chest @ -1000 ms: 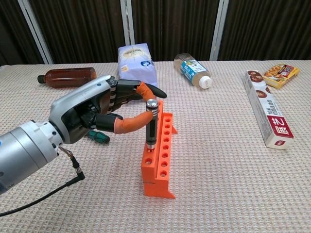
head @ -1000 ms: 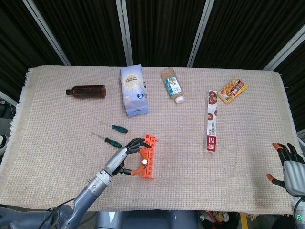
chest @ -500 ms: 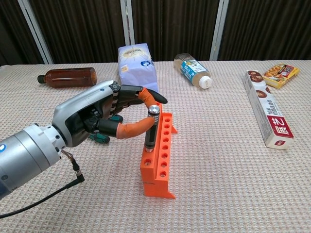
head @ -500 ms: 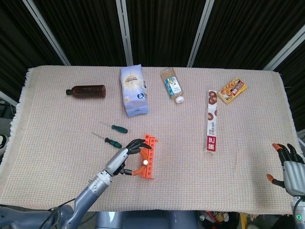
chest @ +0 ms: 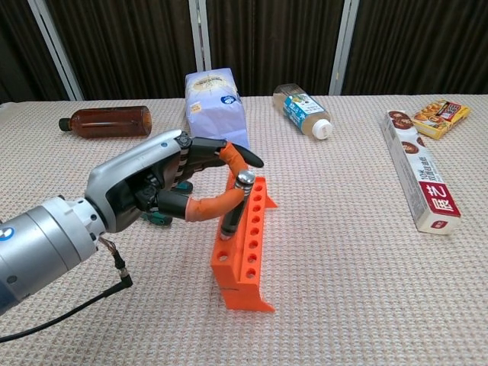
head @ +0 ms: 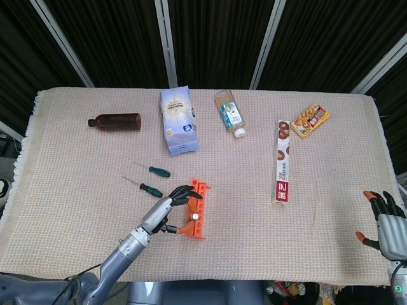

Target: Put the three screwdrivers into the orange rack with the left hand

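The orange rack [head: 201, 202] [chest: 245, 255] stands near the table's front and tilts to one side in the chest view. A dark-handled screwdriver [chest: 232, 210] with a silver cap [head: 196, 216] sits in one of its near holes and leans right. My left hand [head: 166, 206] [chest: 156, 187] pinches its handle between the thumb and a finger arched over the cap. Two green-handled screwdrivers [head: 156, 170] [head: 150, 189] lie on the cloth left of the rack; the chest view shows only bits of both [chest: 156, 219] behind the hand. My right hand [head: 385, 219] hangs at the table's right front corner, fingers spread, holding nothing.
Along the back lie a brown bottle [head: 116, 121] [chest: 107, 120], a white-and-blue bag [head: 179, 119] [chest: 216, 99] and a clear bottle [head: 229, 113] [chest: 305, 110]. A long red-and-white box [head: 283, 161] [chest: 418, 168] and a snack pack [head: 310, 120] [chest: 437, 116] lie on the right.
The screwdriver has sunk lower into the rack and now leans right. The rack has tipped and shifted slightly with it. My left hand has barely moved; the right hand is still.
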Action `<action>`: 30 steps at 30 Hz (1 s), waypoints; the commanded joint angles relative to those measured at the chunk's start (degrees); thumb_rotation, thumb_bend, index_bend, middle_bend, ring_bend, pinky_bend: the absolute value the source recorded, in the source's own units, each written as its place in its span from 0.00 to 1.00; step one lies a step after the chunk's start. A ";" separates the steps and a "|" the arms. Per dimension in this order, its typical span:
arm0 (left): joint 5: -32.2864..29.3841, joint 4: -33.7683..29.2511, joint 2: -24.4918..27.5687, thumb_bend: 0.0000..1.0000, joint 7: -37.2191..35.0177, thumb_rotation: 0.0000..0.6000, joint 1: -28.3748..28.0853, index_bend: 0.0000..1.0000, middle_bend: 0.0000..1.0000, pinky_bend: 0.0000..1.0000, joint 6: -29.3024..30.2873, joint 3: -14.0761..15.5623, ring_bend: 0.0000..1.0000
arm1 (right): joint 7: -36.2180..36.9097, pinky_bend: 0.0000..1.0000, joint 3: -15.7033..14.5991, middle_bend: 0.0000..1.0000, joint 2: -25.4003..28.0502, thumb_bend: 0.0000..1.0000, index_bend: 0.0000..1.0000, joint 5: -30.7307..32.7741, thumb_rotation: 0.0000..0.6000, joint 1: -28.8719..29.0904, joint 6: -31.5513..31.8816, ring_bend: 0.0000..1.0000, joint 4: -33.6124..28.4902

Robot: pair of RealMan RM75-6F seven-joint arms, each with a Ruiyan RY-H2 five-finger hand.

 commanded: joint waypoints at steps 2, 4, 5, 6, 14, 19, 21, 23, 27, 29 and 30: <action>-0.08 0.92 -0.69 0.50 1.68 0.96 -0.01 0.80 0.22 0.04 -0.17 0.22 0.06 | -0.05 0.21 0.00 0.12 0.07 0.10 0.12 0.02 1.00 -0.03 0.05 0.03 -0.08; 0.17 1.35 -0.97 0.50 2.37 0.96 0.09 0.80 0.22 0.04 0.19 0.28 0.06 | -0.10 0.21 0.06 0.12 0.06 0.10 0.12 0.06 1.00 0.01 0.05 0.03 -0.13; 0.32 1.55 -1.08 0.50 2.60 0.96 0.14 0.80 0.22 0.04 0.38 0.32 0.06 | -0.12 0.21 0.05 0.12 0.03 0.10 0.12 0.08 1.00 0.00 0.06 0.03 -0.11; 0.42 1.67 -1.16 0.50 2.72 0.96 0.17 0.80 0.22 0.04 0.50 0.34 0.06 | -0.13 0.21 0.05 0.12 0.02 0.10 0.12 0.08 1.00 -0.01 0.07 0.03 -0.10; 1.62 3.02 -2.02 0.50 3.31 0.96 0.55 0.78 0.22 0.03 2.06 0.60 0.06 | -0.06 0.21 0.07 0.12 -0.03 0.09 0.12 0.12 1.00 0.05 -0.02 0.03 -0.05; 1.85 3.19 -2.11 0.48 3.42 0.94 0.58 0.67 0.20 0.02 2.24 0.67 0.05 | -0.07 0.21 0.16 0.12 0.05 0.09 0.12 0.09 1.00 0.08 0.09 0.03 -0.11; 2.03 3.17 -2.08 0.48 3.40 0.92 0.62 0.63 0.18 0.01 2.42 0.73 0.04 | -0.02 0.21 0.17 0.12 0.05 0.10 0.12 0.13 1.00 0.10 0.06 0.03 -0.03; 2.23 3.09 -2.00 0.48 3.30 0.90 0.64 0.59 0.17 0.01 2.55 0.82 0.03 | -0.01 0.21 0.18 0.12 0.06 0.09 0.12 0.13 1.00 0.09 0.08 0.03 -0.12; 2.47 2.83 -1.88 0.48 3.32 0.87 0.61 0.53 0.14 0.00 2.66 0.87 0.02 | -0.04 0.21 0.20 0.12 0.00 0.09 0.12 0.21 1.00 0.09 0.07 0.03 -0.08; 2.59 2.63 -1.79 0.48 3.32 0.86 0.60 0.50 0.13 0.00 2.76 0.86 0.02 | -0.13 0.21 0.20 0.12 -0.03 0.09 0.12 0.23 1.00 0.07 0.11 0.03 -0.09; 2.68 2.54 -1.75 0.48 3.33 0.85 0.60 0.48 0.12 0.00 2.82 0.89 0.01 | -0.15 0.21 0.21 0.12 -0.04 0.10 0.12 0.24 1.00 0.06 0.16 0.03 -0.08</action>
